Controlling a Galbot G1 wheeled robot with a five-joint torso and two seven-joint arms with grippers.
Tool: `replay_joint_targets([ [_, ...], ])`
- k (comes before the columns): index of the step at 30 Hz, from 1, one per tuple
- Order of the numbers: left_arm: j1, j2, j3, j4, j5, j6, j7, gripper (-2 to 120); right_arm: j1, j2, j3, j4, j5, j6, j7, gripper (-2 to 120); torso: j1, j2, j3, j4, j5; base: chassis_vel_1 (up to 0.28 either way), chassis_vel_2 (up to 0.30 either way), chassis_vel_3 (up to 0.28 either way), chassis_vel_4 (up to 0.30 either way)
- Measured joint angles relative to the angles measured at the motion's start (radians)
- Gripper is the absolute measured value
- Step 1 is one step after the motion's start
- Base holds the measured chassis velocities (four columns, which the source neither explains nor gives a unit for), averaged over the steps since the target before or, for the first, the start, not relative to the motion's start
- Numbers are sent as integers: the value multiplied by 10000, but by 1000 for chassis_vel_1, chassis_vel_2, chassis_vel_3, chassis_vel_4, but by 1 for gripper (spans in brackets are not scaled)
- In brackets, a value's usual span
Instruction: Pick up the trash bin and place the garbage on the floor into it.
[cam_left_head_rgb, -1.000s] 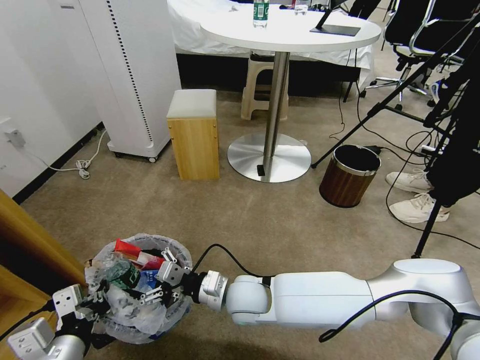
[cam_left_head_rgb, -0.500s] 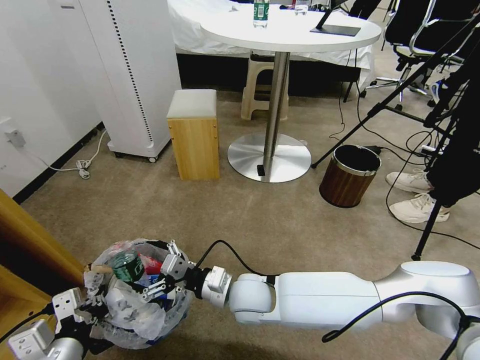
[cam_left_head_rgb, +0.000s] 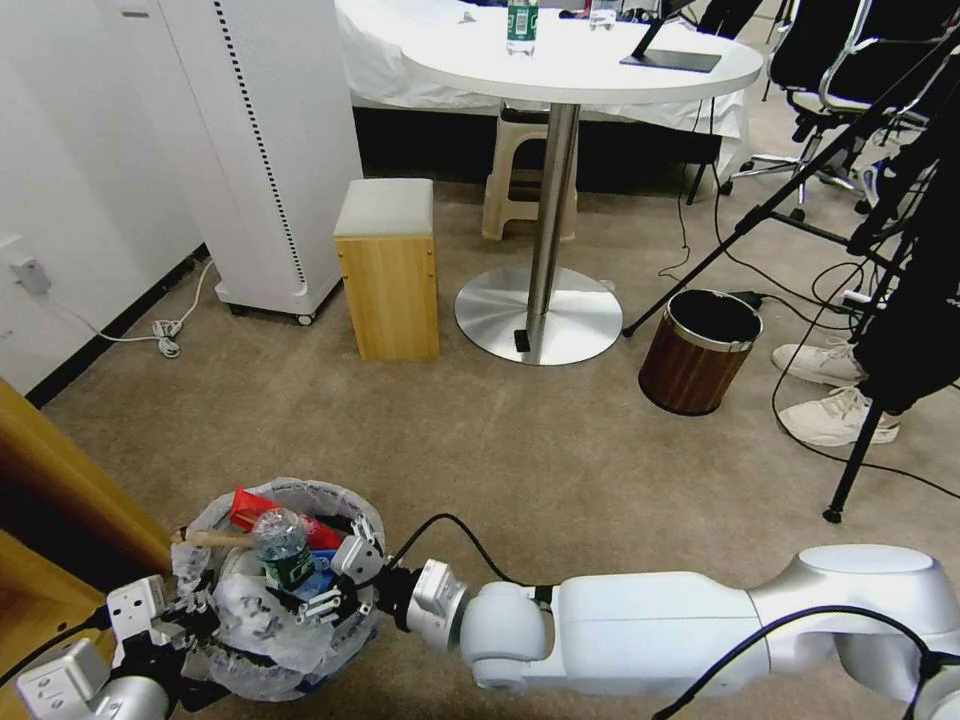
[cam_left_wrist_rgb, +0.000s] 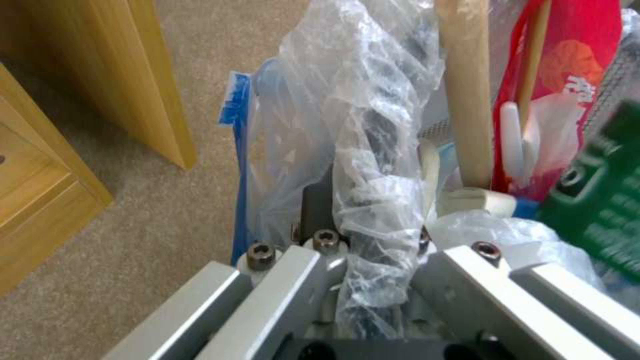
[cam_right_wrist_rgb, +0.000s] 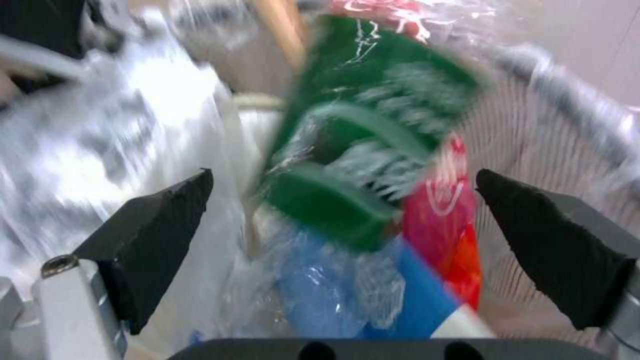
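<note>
Even indoor light throughout; right wrist view smeared by motion blur.

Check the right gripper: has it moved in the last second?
Yes. The right gripper has dropped lower over the trash bin, nearer the robot and farther from the wooden stool, with the bottle beside it.

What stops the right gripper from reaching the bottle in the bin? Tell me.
Probably nothing. The right gripper sits at the trash bin's open top with fingers spread, and the bottle lies on top of the garbage right ahead of it.
</note>
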Motion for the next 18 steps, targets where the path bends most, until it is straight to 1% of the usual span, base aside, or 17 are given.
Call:
replay_joint_targets([
  [12, -185, 104, 8, 239, -74, -13, -12, 0, 12, -159, -52, 155, 122, -181, 90, 100, 0, 0, 0, -1, -1, 0, 0, 0, 0],
  [18, -214, 101, 28, 279, -79, -9, -14, 0, 3, -197, -91, 113, -86, -128, 67, 100, 0, 0, 0, -1, 0, 0, 0, 0, 0],
])
